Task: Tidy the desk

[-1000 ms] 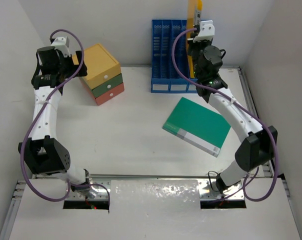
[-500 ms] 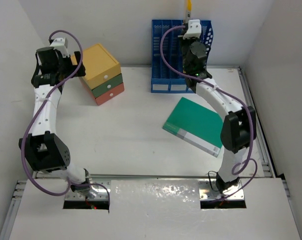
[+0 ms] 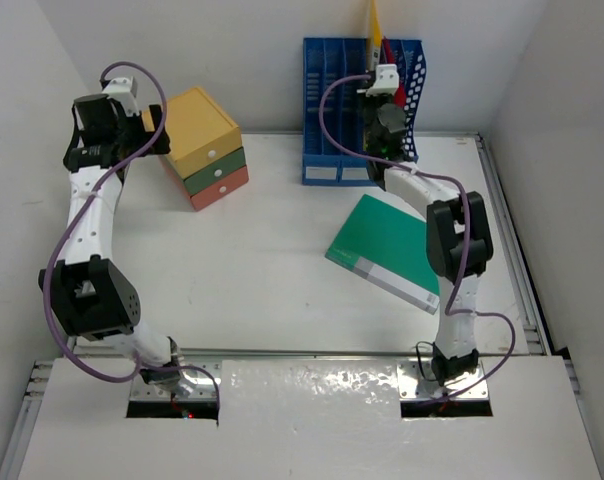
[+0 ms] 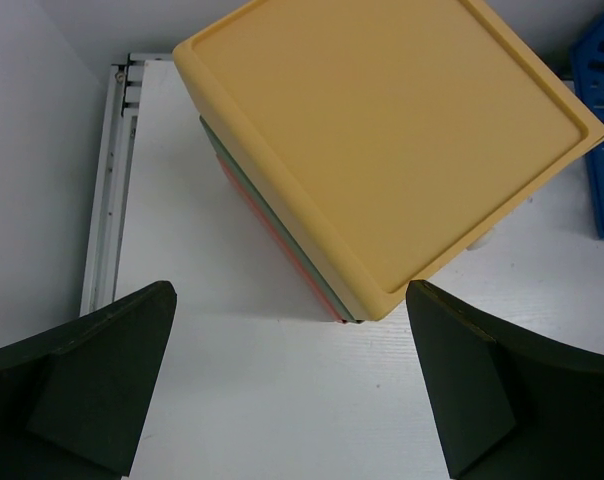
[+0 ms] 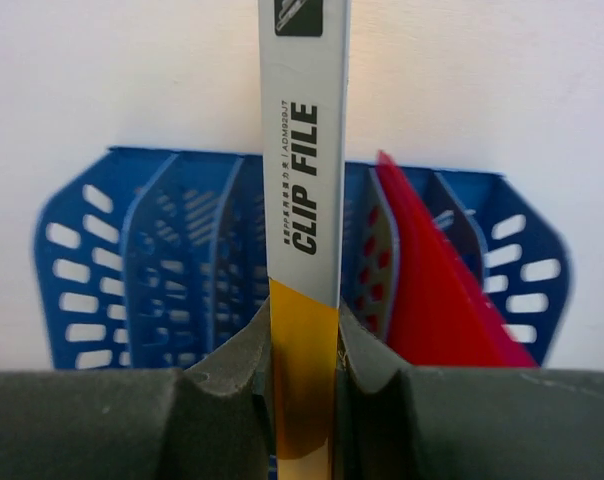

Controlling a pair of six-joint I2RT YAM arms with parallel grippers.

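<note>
Desk (image 3: pixel 262 250) sits white and flat between white walls, and you see a green binder (image 3: pixel 397 250) lying flat on its right half, in front of the blue file rack (image 3: pixel 327 110) at the back wall. Your right hand (image 5: pixel 304 370) is clamped on a yellow clip file (image 5: pixel 304 150), held upright with its white spine toward the wrist camera, at the rack's middle slots; you cannot tell whether its lower edge is inside one. A red folder (image 5: pixel 432 290) stands in a slot just to its right. Your left hand (image 4: pixel 290 300) is spread wide and holds nothing, hovering over the yellow-topped drawer box (image 4: pixel 382 130) at the desk's back left.
</note>
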